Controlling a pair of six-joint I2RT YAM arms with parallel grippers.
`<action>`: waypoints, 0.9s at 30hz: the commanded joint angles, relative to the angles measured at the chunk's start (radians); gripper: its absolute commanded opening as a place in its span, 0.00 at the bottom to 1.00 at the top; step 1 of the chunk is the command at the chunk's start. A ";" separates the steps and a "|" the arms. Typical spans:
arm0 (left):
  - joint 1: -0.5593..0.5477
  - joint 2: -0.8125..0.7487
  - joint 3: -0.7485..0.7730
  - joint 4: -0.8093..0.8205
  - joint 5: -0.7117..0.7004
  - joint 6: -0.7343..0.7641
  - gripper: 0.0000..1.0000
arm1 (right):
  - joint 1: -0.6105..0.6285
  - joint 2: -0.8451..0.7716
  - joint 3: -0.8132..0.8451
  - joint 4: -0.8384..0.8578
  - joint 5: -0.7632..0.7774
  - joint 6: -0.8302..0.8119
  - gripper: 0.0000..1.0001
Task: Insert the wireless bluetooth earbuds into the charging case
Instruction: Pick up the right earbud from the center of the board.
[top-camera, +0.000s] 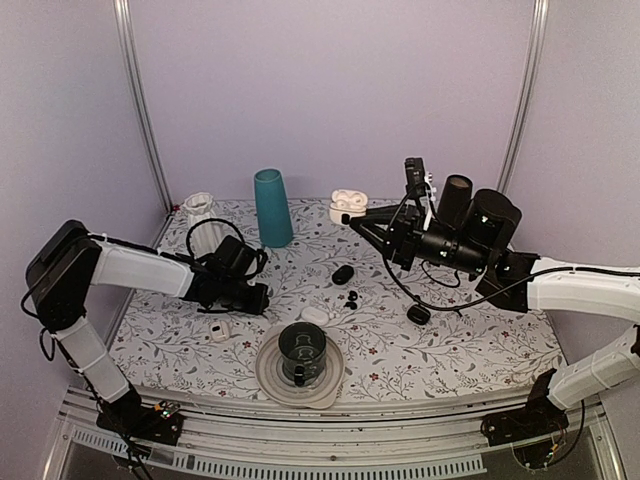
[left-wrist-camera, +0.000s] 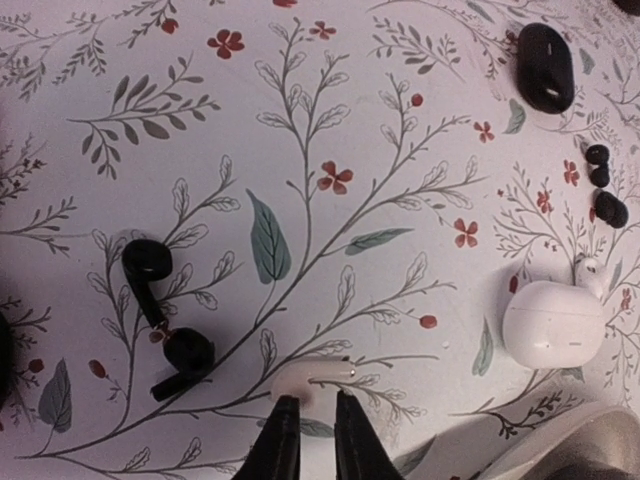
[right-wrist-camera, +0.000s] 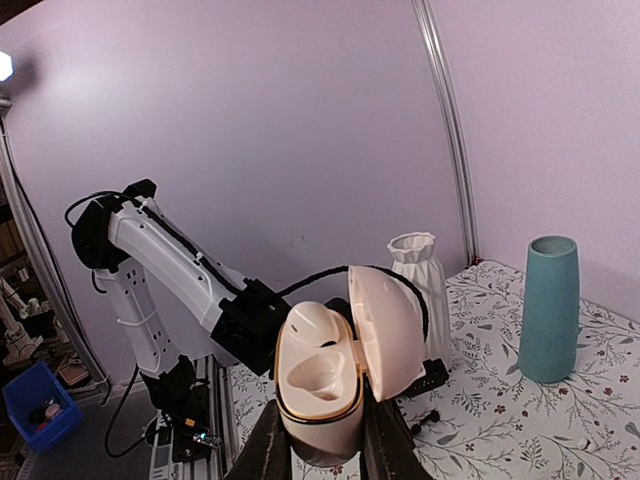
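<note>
My right gripper is shut on an open cream charging case and holds it up in the air. One cream earbud sits in it; the other socket is empty. My left gripper is low over the table, its jaws almost closed on the head of a white earbud. Two glossy black earbuds lie to its left. Two more tiny black earbuds lie near a closed white case.
A black pebble case, a second black case and a small white piece lie on the floral cloth. A plate with a dark cup stands at the front. A teal vase and a white vase stand behind.
</note>
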 joint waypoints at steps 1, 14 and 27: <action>0.018 0.022 0.027 -0.020 -0.008 0.016 0.16 | -0.006 -0.034 -0.019 0.000 0.016 -0.009 0.04; 0.017 0.054 0.039 -0.019 -0.020 0.029 0.17 | -0.007 -0.050 -0.030 -0.004 0.022 -0.006 0.04; 0.016 0.079 0.047 -0.019 -0.035 0.041 0.17 | -0.008 -0.061 -0.038 -0.008 0.024 -0.003 0.04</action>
